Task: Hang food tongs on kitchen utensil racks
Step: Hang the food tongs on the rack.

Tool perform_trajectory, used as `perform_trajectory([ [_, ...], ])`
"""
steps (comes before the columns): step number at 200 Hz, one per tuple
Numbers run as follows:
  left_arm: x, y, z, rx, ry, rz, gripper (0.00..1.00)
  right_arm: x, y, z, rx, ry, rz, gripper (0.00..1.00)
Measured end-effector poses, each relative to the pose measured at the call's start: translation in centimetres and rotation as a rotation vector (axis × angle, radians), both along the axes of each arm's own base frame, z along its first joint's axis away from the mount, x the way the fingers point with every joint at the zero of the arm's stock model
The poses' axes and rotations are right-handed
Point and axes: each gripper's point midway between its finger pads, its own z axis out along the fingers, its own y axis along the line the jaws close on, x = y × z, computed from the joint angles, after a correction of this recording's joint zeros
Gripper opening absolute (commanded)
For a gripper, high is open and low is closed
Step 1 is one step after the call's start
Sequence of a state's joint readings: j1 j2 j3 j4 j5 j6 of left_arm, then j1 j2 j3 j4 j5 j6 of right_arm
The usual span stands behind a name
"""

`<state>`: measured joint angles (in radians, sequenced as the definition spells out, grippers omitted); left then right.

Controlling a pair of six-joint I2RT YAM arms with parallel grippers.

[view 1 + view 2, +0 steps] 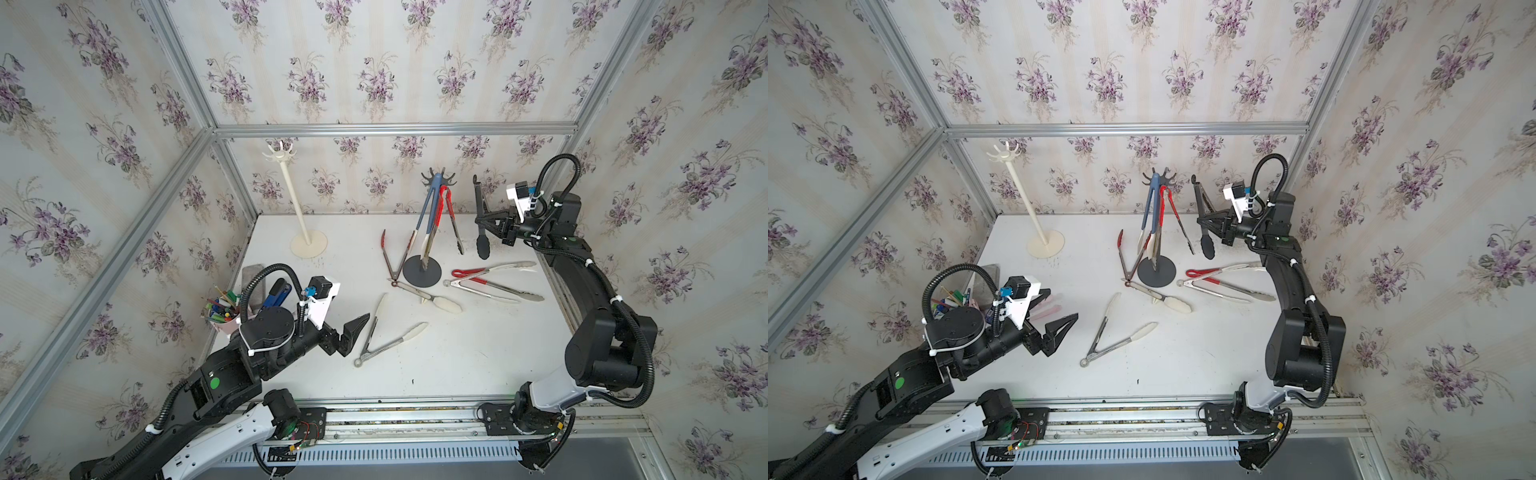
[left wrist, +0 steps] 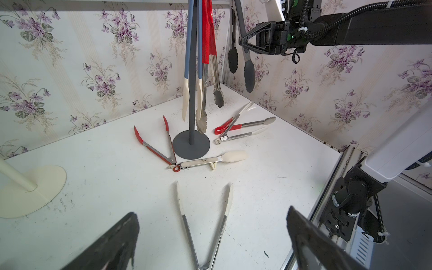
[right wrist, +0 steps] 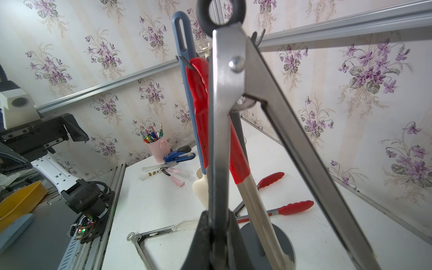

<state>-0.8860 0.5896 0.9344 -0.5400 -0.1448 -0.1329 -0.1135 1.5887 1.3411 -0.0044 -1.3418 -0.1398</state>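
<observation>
Jaws on the right gripper (image 1: 481,220) are clenched on one arm of the black tongs (image 1: 483,248), held off the table (image 1: 457,365) just beside the grey rack (image 1: 420,272) — blue tongs (image 1: 424,208) and red tongs (image 1: 439,210) hang from its hooks. Left gripper (image 1: 355,333) gapes wide near white-tipped tongs (image 1: 392,341). Cream rack (image 1: 297,203) stands upright by the back wall — well apart from both grippers.

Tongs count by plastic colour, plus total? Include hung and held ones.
Red: 3 – hung red tongs, red-tipped tongs, red-handled table tongs
Blue: 1 – blue tongs, hung on the dark grey rack
Black: 1 – black tongs, in the right hand
Cream/white: 3 – closed cream tongs, open cream tongs, white-tipped tongs
Total: 8
</observation>
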Motion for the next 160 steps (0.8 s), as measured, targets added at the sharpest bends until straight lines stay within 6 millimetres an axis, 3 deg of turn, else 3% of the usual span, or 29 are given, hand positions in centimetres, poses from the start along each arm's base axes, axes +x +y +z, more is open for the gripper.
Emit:
perform_trajectory([
  [160,-0.3,0.7,-0.4,-0.002,-0.006,0.011,0.99,1.1,2.3,-0.8,-0.038,0.086,0.038,0.00],
])
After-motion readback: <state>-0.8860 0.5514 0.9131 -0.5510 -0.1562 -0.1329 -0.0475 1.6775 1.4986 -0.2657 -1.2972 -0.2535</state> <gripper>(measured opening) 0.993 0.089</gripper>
